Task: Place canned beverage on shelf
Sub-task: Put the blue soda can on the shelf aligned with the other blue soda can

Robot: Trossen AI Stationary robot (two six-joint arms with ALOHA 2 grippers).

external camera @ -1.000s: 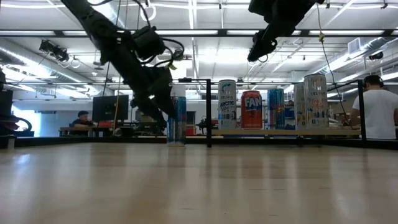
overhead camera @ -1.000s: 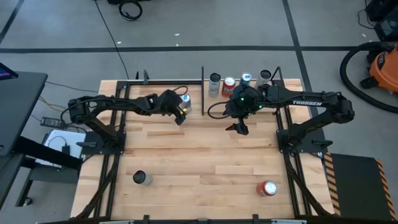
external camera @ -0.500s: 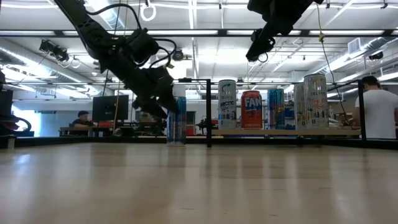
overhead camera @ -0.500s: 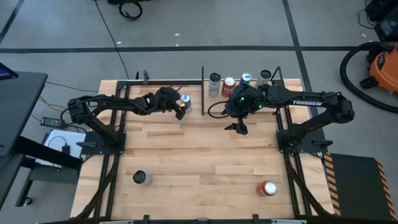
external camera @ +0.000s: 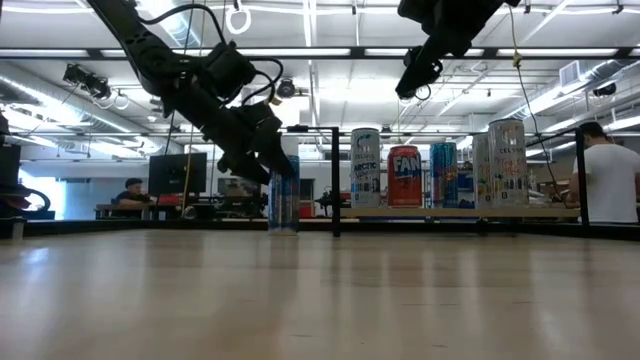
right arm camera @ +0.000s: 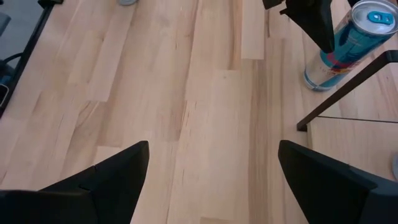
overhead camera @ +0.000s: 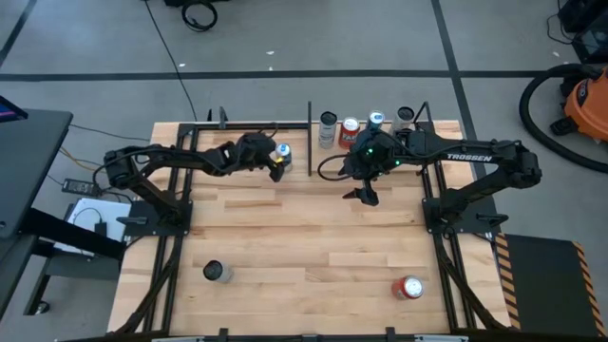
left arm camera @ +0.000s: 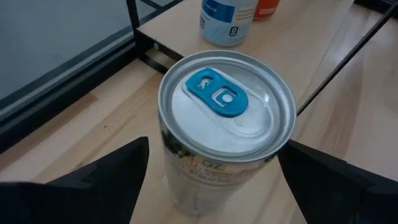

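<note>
A slim can with a blue tab (left arm camera: 225, 124) stands upright on its base on the planked tabletop, just left of the shelf's black corner post (external camera: 335, 180); it also shows in the high view (overhead camera: 283, 155). My left gripper (left arm camera: 214, 162) is open, one finger on each side of the can's upper part, with a gap to the can on both sides. The pale shelf (left arm camera: 305, 31) holds several upright cans (external camera: 405, 176). My right gripper (overhead camera: 366, 195) is open and empty, high above the table in front of the shelf.
A dark can (overhead camera: 217, 273) stands near the table's near left. A red can (overhead camera: 410, 287) stands at the near right. The shelf's black rods (right arm camera: 348, 87) rise beside the blue-tabbed can. People show in the room beyond the table (external camera: 610, 180).
My left gripper has moved toward the table's far edge and a little upward, closing in on the blue-tabbed can until its open fingers stand around the can's upper part. The can has stayed in place.
</note>
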